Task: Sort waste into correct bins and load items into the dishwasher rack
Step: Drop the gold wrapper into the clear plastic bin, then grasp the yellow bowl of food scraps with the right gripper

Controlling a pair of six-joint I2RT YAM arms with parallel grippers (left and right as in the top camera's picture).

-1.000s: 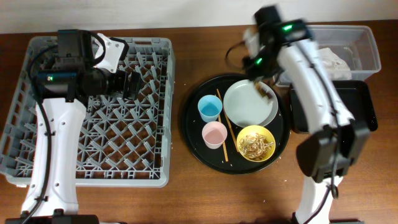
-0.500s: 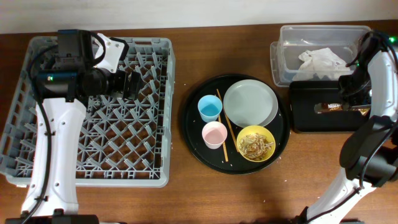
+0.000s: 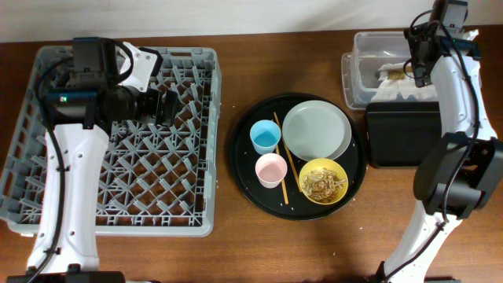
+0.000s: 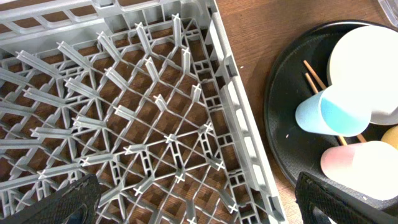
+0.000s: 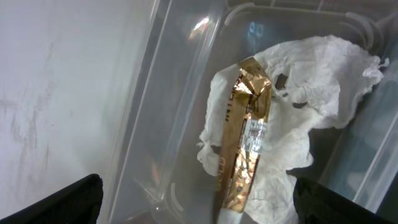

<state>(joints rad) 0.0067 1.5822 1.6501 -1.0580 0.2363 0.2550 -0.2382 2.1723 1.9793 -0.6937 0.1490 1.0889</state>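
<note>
- Left gripper (image 3: pixel 165 108): over the rack (image 3: pixel 47 196), jaws apart; its fingertips (image 4: pixel 74 202) show only as blurred dark corners.
- Right gripper (image 3: pixel 415 67): jaws apart above the tub (image 3: pixel 355 79).
- Wrapper (image 5: pixel 245 143): between the jaws, lying on tissue (image 5: pixel 311 93), lower end cut off.

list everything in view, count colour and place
dishwasher rack: 1, grey, table's left
round tray: 1, black, centre
plate: 1, pale grey, on round tray
bowl: 1, yellow, on round tray
food scraps: heap, brown-whitish, in bowl
blue cup: 1, light blue, on round tray
pink cup: 1, pink, on round tray
chopsticks: 2, wooden, on round tray beside cups
tub: 1, clear, far right
tissue: 1, white, in tub
wrapper: 1, gold, on tissue in tub
rectangular tray: 1, black, in front of tub
table: 1, brown wood, under everything
left pincer: 1, black, open over rack
right pincer: 1, black, open over tub
</note>
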